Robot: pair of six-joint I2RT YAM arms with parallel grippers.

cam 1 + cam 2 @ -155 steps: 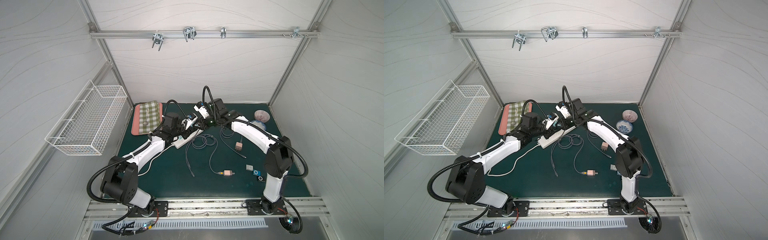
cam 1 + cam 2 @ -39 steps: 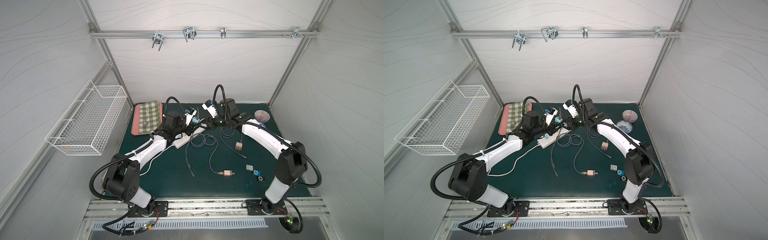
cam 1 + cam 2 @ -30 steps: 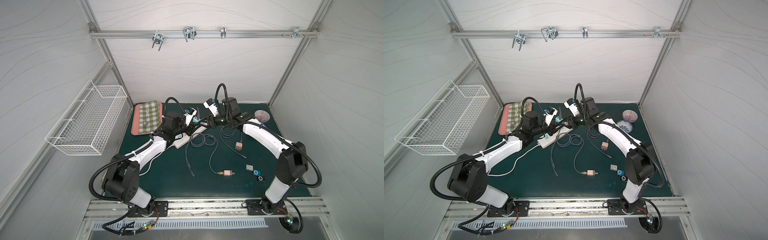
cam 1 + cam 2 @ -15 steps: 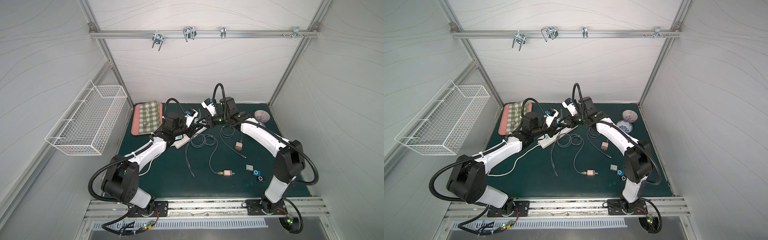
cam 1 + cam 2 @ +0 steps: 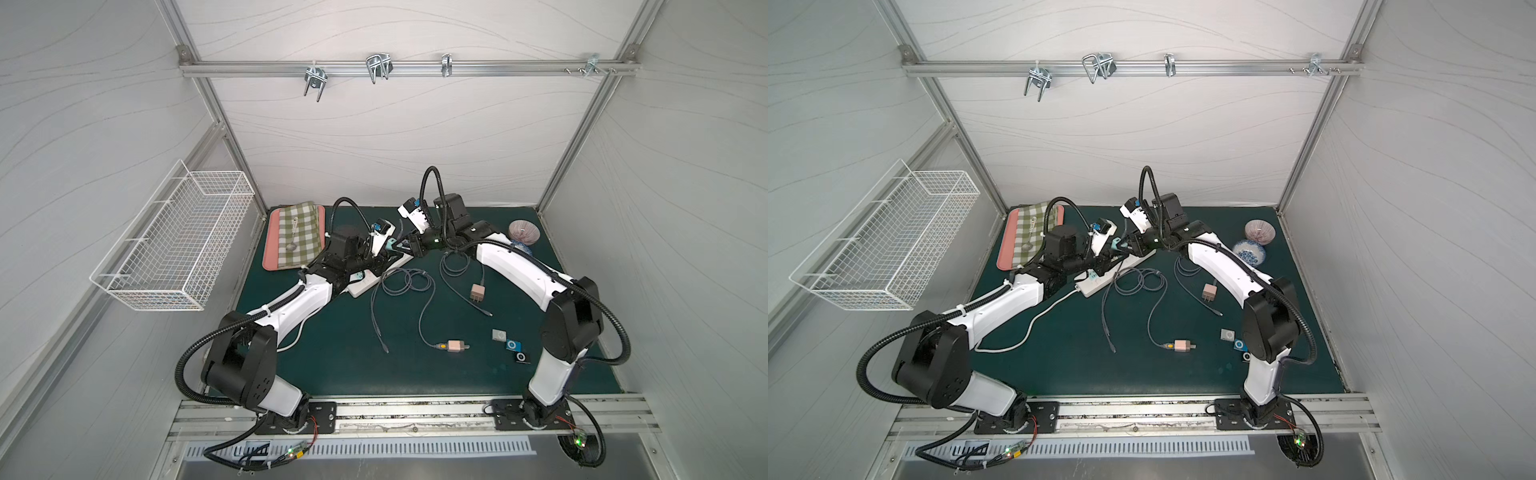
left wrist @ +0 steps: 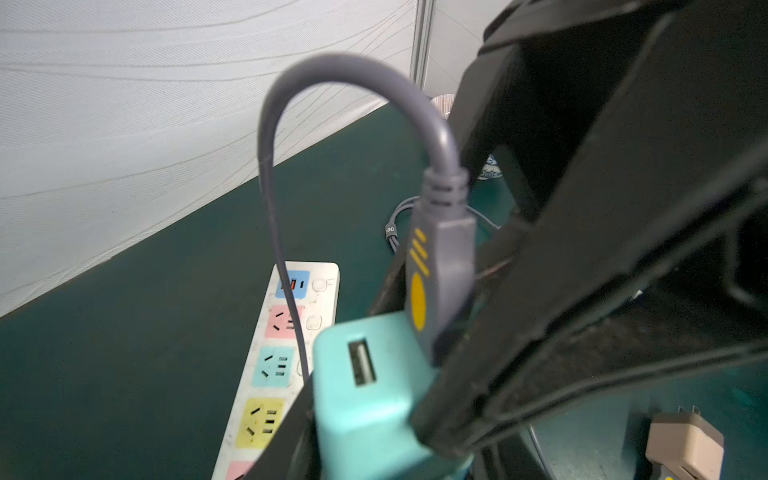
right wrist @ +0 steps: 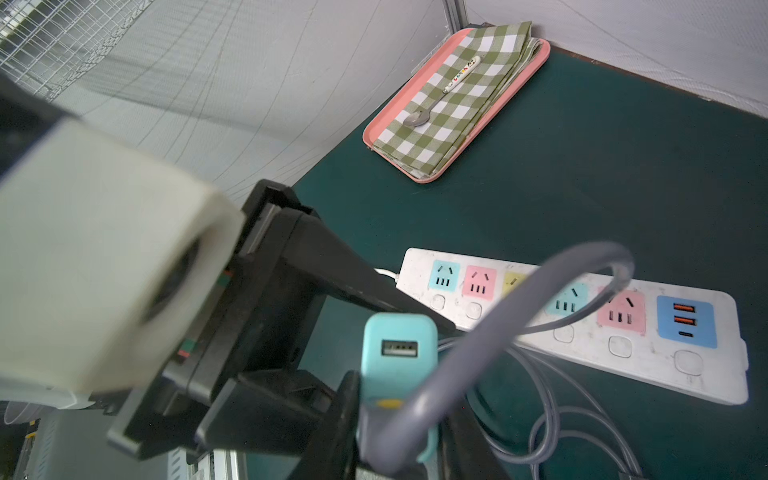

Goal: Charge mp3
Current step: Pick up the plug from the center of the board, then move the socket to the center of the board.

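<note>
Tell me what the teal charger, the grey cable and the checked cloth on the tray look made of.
The teal charger: hard moulded plastic, matte, slightly scuffed, rounded edges. The grey cable: flexible rubbery sheath, smooth, holding a bent loop. The checked cloth: woven fabric, perhaps cotton, folded in soft layers.

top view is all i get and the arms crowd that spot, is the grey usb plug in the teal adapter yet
observer: Yes, the grey usb plug is in one port of the teal adapter; the empty port in the left wrist view is a second one alongside.
operator: who holds what
observer: The left gripper clamps the adapter; the right gripper has a finger on each side of the plug.
operator: any free usb on the strip
observer: Yes, the blue block at the end of the power strip has nothing plugged in.
</note>
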